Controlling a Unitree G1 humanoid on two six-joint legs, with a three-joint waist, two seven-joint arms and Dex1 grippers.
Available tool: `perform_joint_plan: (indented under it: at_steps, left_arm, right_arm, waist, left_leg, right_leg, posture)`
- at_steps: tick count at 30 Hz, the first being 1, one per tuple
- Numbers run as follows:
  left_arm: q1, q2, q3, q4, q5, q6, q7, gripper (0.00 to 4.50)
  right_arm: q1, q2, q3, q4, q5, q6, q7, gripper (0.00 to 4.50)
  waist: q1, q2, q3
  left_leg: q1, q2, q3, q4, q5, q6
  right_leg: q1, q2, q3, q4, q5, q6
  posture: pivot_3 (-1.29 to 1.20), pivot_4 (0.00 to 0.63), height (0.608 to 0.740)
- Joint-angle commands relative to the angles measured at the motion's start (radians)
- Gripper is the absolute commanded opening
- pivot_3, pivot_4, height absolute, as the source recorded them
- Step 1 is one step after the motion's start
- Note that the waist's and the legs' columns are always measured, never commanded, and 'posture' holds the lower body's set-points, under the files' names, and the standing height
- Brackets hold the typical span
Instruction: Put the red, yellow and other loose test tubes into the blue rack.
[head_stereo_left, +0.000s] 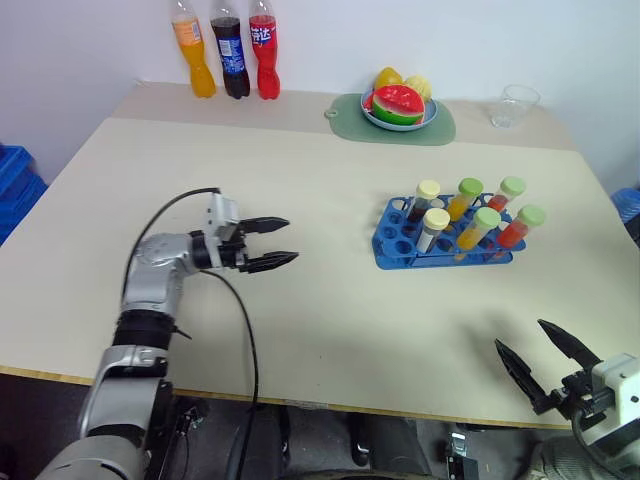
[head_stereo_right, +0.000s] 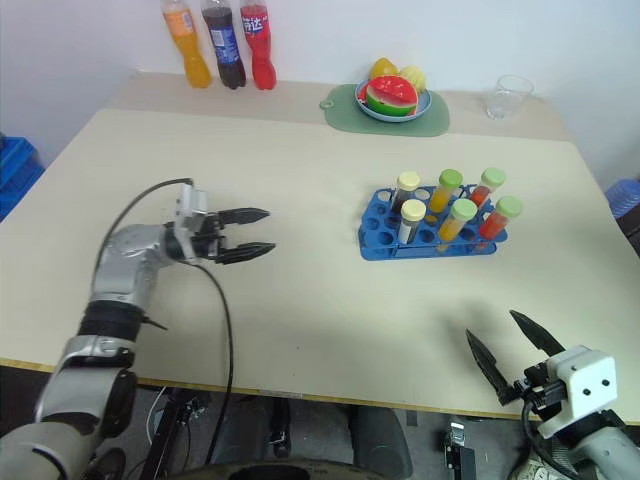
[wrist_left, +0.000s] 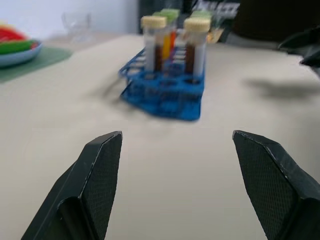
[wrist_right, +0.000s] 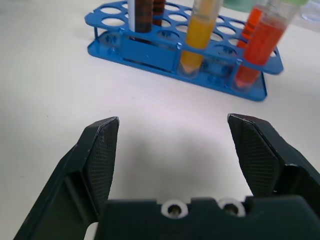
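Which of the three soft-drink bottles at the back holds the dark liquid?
The middle bottle, with the blue label; the orange bottle stands on its left, the red bottle on its right.

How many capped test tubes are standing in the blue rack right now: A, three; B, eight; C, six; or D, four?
C: six capped test tubes stand upright in the blue rack, two with cream caps and four with green caps, and no loose tube lies on the table.
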Motion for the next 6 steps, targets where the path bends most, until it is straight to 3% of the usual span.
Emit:
perform_joint_plan:
  at_steps: [1,6]
  left_arm:
    - [0.026,0.038,0.006,-0.107,-0.052,0.085,-0.005,3.63]
    - [0.081,0.086,0.006,-0.178,-0.063,0.142,0.014,3.63]
  right_arm:
    - [0.007,0.003,-0.037,-0.041,0.032,-0.016,0.008,3.84]
    - [-0.001,-0.006,-0.042,-0.038,0.038,-0.007,0.015,3.84]
  waist:
    - [0.001,0.0,0.0]
    - [0.001,0.001,0.0]
  left_leg:
    - [0.0,0.0,0.0,0.0,0.0,0.0]
    - [0.0,0.0,0.0,0.0,0.0,-0.001]
  right_leg:
    - [0.0,-0.001,0.0,0.0,0.0,0.0]
    - [-0.001,-0.001,0.0,0.0,0.0,0.0]
  posture:
    - [0.0,0.15,0.74]
    - [0.0,0.15,0.74]
